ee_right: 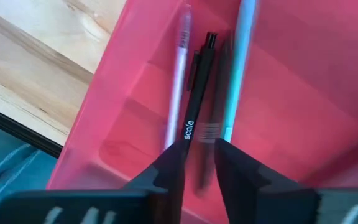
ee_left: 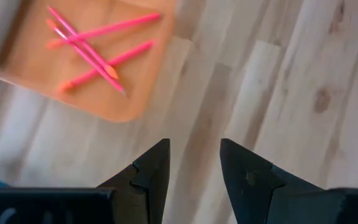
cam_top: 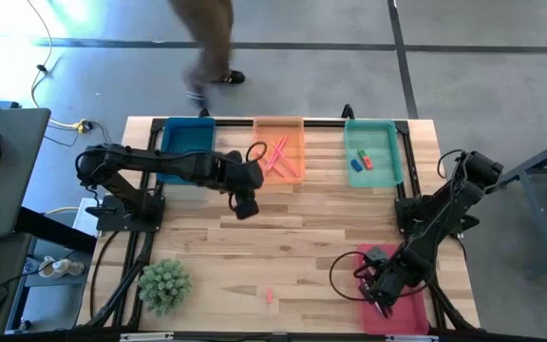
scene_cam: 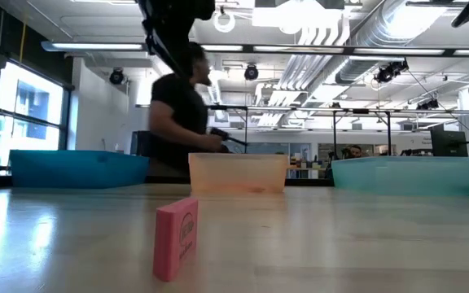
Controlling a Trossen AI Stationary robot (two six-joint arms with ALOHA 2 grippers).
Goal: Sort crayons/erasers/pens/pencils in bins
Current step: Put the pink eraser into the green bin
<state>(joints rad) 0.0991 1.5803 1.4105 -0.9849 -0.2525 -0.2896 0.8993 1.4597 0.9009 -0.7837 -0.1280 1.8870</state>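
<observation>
My right gripper [cam_top: 380, 296] hangs over the red-pink bin [cam_top: 406, 318] at the table's near right corner, pointing down, its fingers a little apart. In that bin [ee_right: 291, 93] lie a clear pen [ee_right: 179, 74], a black pen [ee_right: 194, 118] and a light-blue pen [ee_right: 241, 62]. A blurred dark pen beside the black pen sits between the fingertips of my right gripper [ee_right: 201, 158]. My left gripper [cam_top: 245, 204] is open over bare wood, just near of the orange bin [cam_top: 292, 128], which holds several pink sticks [ee_left: 92, 53]. Small erasers [cam_top: 361, 160] lie in the teal bin [cam_top: 394, 157]. My right gripper's fingers [ee_right: 169, 171] stand on either side of the blurred dark pen, coming from above. The gap looks wider than the pen. That pen is blurred, and I cannot tell whether a finger touches it. The black pen lies along the bin's floor.
A blue bin [cam_top: 188, 142] stands at the far left. A small pink block [scene_cam: 176, 238] stands upright on the near middle of the table. A green plant [cam_top: 164, 285] sits at the near left. A person [cam_top: 212, 47] moves beyond the far edge.
</observation>
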